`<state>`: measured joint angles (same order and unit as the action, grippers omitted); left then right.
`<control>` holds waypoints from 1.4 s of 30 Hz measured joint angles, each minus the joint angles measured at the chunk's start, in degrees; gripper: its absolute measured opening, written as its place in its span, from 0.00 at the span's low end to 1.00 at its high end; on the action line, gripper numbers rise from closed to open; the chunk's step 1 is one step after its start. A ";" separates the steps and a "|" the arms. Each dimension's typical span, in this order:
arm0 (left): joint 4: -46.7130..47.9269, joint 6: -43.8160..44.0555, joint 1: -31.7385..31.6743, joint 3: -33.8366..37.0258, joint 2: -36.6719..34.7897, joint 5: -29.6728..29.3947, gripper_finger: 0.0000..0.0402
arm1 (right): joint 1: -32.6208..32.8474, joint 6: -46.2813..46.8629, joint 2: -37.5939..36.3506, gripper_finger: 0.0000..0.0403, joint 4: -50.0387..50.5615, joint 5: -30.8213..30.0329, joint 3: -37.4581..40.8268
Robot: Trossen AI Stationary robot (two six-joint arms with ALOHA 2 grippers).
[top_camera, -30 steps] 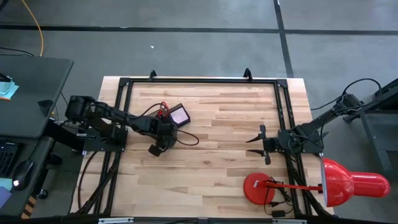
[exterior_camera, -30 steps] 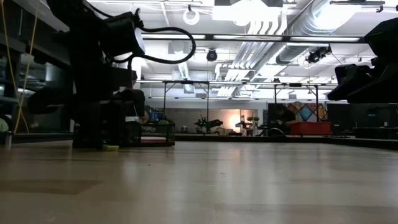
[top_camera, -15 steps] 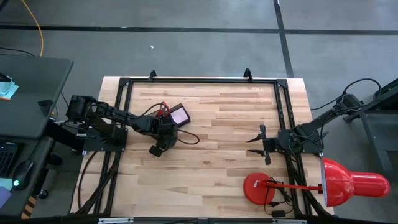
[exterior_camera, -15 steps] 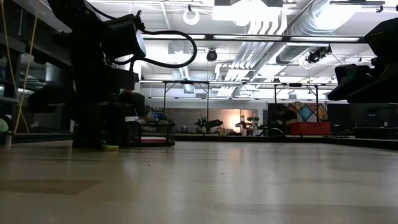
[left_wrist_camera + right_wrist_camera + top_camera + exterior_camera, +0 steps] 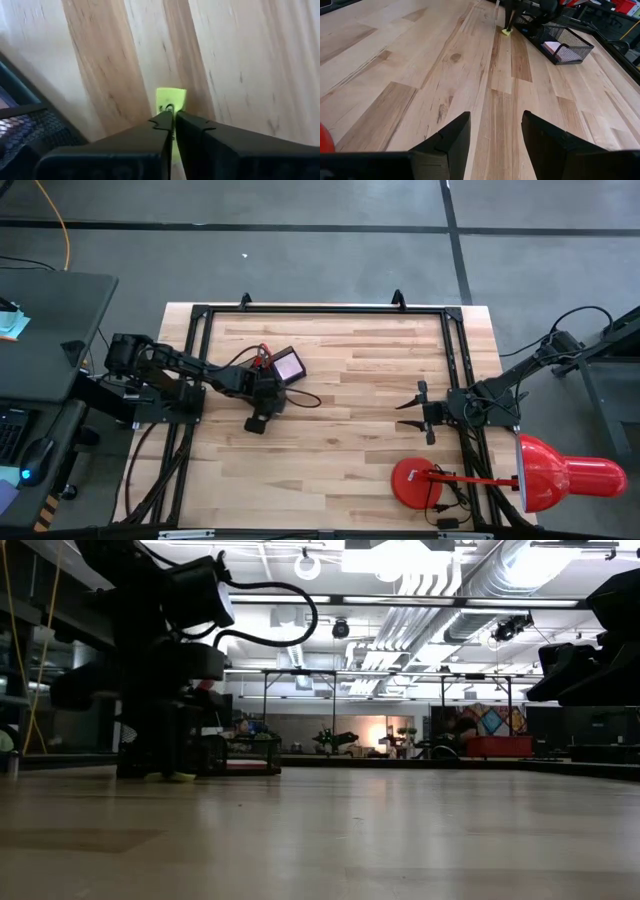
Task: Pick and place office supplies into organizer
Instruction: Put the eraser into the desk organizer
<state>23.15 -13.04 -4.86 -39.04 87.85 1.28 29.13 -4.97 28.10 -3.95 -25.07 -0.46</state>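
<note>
The left pincer (image 5: 173, 120) is down at the table (image 5: 360, 370) just beside the organizer (image 5: 287, 366), in the left half toward the far edge. Its fingers are pressed nearly together on the eraser (image 5: 170, 102), a small yellow piece that pokes out past the fingertips and lies on the wood. The organizer holds a pink pad (image 5: 551, 47). The right pincer (image 5: 411, 412) waits by the right edge, fingers spread, holding nothing.
</note>
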 joint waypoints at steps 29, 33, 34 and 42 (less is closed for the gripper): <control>1.54 11.82 0.05 -0.58 -1.40 5.27 0.04 | 0.02 -0.01 0.01 0.42 0.02 0.11 0.00; 3.63 11.36 0.06 -1.71 -1.76 4.04 0.10 | 0.02 -0.01 0.02 0.42 0.02 0.13 0.00; 4.12 11.35 0.03 -1.66 -1.78 3.38 0.12 | 0.00 0.00 0.00 0.42 0.02 0.14 0.00; 5.59 10.44 0.07 -1.54 -1.22 3.46 0.29 | 0.02 -0.01 0.00 0.42 0.02 0.17 -0.01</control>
<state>28.74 -2.60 -4.80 -40.58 86.63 4.73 29.15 -4.97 28.10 -3.92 -24.91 -0.47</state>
